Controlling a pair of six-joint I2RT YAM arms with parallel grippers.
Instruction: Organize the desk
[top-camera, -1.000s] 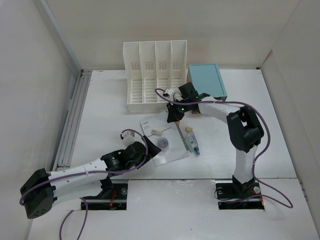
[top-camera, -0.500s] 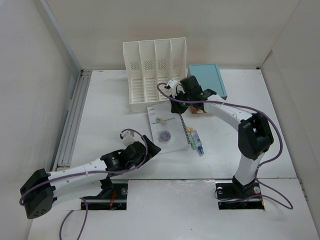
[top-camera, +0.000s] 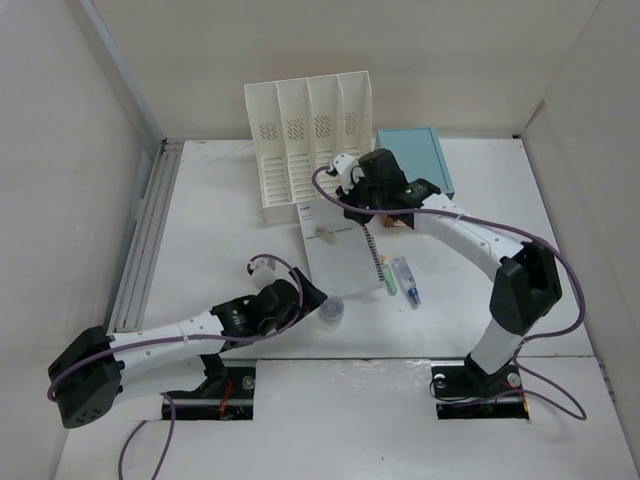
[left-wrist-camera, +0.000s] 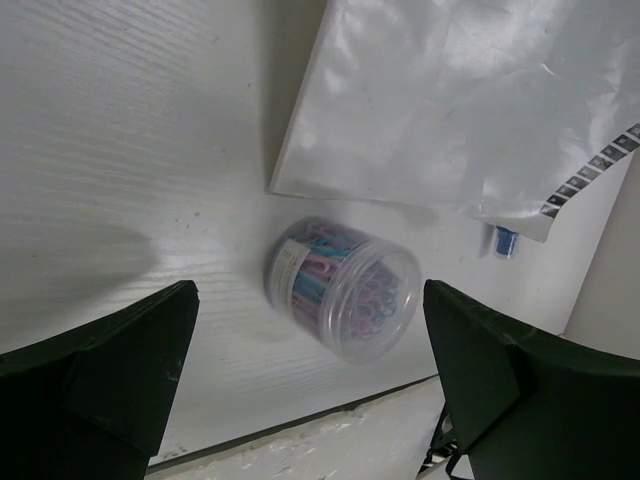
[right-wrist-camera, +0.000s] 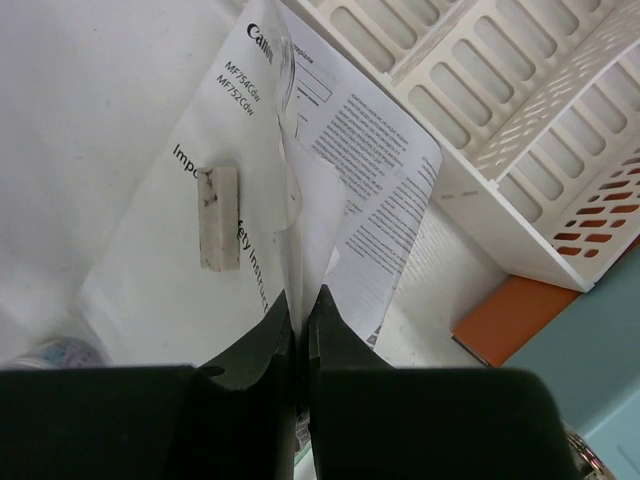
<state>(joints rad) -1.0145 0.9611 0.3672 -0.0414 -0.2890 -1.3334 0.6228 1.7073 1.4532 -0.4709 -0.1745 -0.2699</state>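
On the white desk (top-camera: 220, 220), my right gripper (top-camera: 362, 212) is shut on the edge of a white instruction booklet (top-camera: 335, 250) and holds it part lifted near the file rack. In the right wrist view the booklet (right-wrist-camera: 230, 240) is pinched between my fingers (right-wrist-camera: 270, 340), and a small white eraser (right-wrist-camera: 218, 218) lies on it. My left gripper (top-camera: 305, 300) is open and low over the desk. A clear tub of coloured paper clips (top-camera: 332, 312) stands upright just ahead of it, and in the left wrist view the tub (left-wrist-camera: 340, 288) stands between my spread fingers, untouched.
A white slotted file rack (top-camera: 308, 135) stands at the back. A teal-topped drawer box (top-camera: 415, 160) sits to its right, with an orange item (right-wrist-camera: 515, 315) beside it. Pens or markers (top-camera: 405, 280) lie right of the booklet. Grey rails (top-camera: 140, 240) run along the desk's left edge.
My right gripper has pulled the booklet back toward the file rack and lifted its edge. The paper-clip tub has slid off the booklet onto the desk. My left gripper has edged forward.
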